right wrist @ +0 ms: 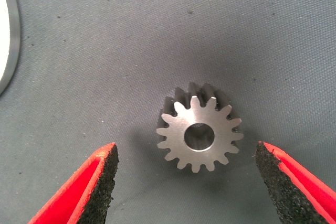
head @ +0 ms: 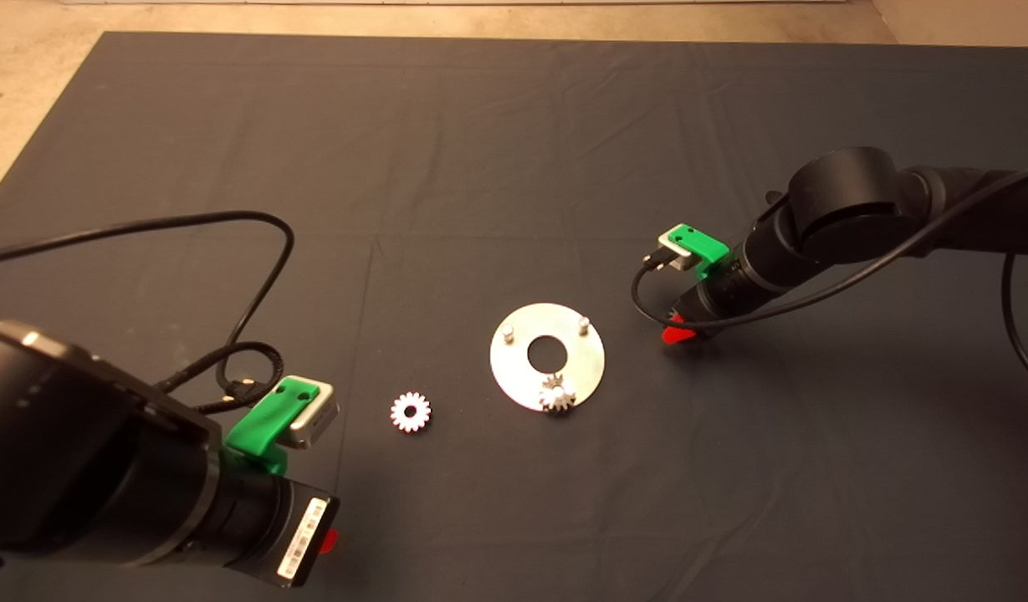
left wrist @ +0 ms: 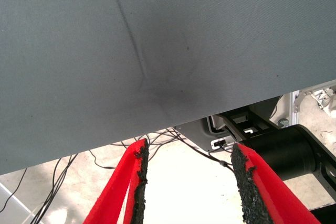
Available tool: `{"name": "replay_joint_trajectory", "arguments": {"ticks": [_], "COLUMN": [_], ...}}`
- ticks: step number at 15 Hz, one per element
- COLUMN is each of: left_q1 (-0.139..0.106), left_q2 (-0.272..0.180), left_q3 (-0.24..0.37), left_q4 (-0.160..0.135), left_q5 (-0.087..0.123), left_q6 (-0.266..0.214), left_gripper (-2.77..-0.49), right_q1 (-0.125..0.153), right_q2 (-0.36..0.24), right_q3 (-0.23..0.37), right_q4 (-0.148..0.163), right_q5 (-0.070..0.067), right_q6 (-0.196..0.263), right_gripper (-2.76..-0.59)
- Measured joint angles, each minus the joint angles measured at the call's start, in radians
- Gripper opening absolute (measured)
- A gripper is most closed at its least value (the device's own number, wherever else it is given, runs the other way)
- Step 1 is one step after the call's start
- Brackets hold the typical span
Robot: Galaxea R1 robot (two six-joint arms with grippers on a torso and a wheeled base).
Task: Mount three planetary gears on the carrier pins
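One gear (right wrist: 199,136) lies between the right end effector's (right wrist: 184,192) spread fingers, hidden from overhead.

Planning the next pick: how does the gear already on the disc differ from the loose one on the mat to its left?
The gear on the disc is seated at the near rim of the carrier disc, where a pin would be; the loose gear lies flat on the bare mat, clear of the disc. The seated one looks duller grey, the loose one brighter white. Neither is held. Both are small, toothed and have a centre hole.
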Motion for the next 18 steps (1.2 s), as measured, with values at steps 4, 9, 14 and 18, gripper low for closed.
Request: {"name": "replay_joint_trajectory", "arguments": {"ticks": [4,9,14,18], "left_q1": [0.0,0.0,0.0,0.0], "left_q2": [0.0,0.0,-0.002,-0.01], "left_q3": [0.0,0.0,0.0,0.0], "left_q4": [0.0,0.0,0.0,0.0], "left_q5": [0.0,0.0,0.0,0.0], "left_q6": [0.0,0.0,0.0,0.0], "left_gripper": [-2.21,-2.21,-2.21,-2.21], "right_q1": [-0.006,-0.028,-0.028,-0.028], "right_q2": [-0.001,-0.002,-0.003,-0.002], "right_q3": [-0.001,-0.003,-0.02,-0.026], "right_q4": [0.0,0.0,0.0,0.0], "right_q5": [0.001,0.0,0.0,0.0], "right_q6": [0.0,0.0,-0.008,-0.011], "right_gripper": [-1.44,-1.44,-1.56,-1.78]}}
